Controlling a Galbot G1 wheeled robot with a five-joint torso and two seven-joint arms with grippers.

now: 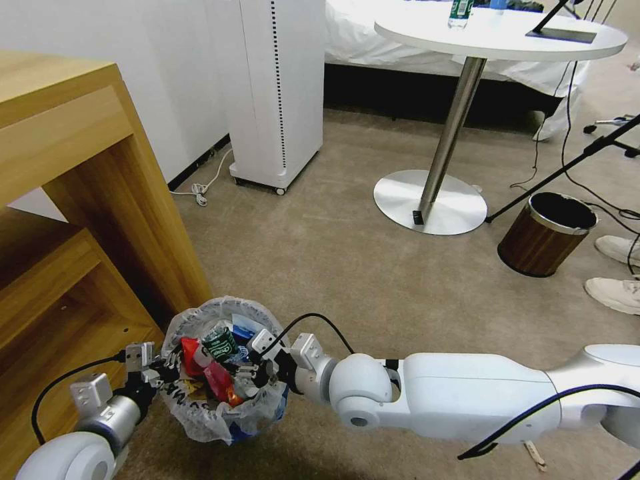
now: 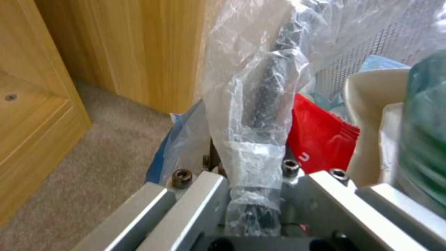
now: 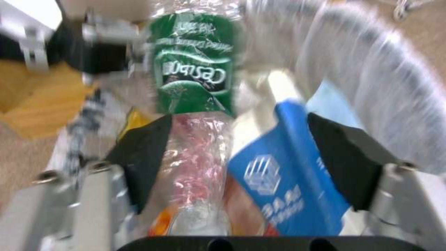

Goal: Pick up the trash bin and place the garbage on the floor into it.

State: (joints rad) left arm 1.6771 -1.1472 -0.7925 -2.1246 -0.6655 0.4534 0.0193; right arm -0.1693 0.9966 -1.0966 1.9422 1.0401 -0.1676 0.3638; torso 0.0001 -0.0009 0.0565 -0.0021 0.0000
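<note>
The trash bin (image 1: 200, 413), lined with a crinkly white bag, is held just above the carpet beside the wooden desk. My left gripper (image 1: 162, 365) is shut on its near-left rim; in the left wrist view the bag-covered rim (image 2: 260, 115) is pinched between the fingers. Garbage fills the bin: a green-label bottle (image 1: 220, 343), a red wrapper (image 1: 190, 353) and a blue-white carton (image 1: 243, 328). My right gripper (image 1: 250, 373) hovers over the bin's right side, open, with the bottle (image 3: 195, 80) and the carton (image 3: 283, 174) lying between its black pads (image 3: 144, 153). A wooden stick (image 1: 535, 455) lies on the floor under the right arm.
The wooden desk (image 1: 80, 200) stands close on the left. Ahead are a white tower appliance (image 1: 280, 93), a round table's base (image 1: 430, 200), and a brown wood-grain bin (image 1: 547, 233). A stand's leg and cables cross at the right, beside a person's shoes (image 1: 617, 293).
</note>
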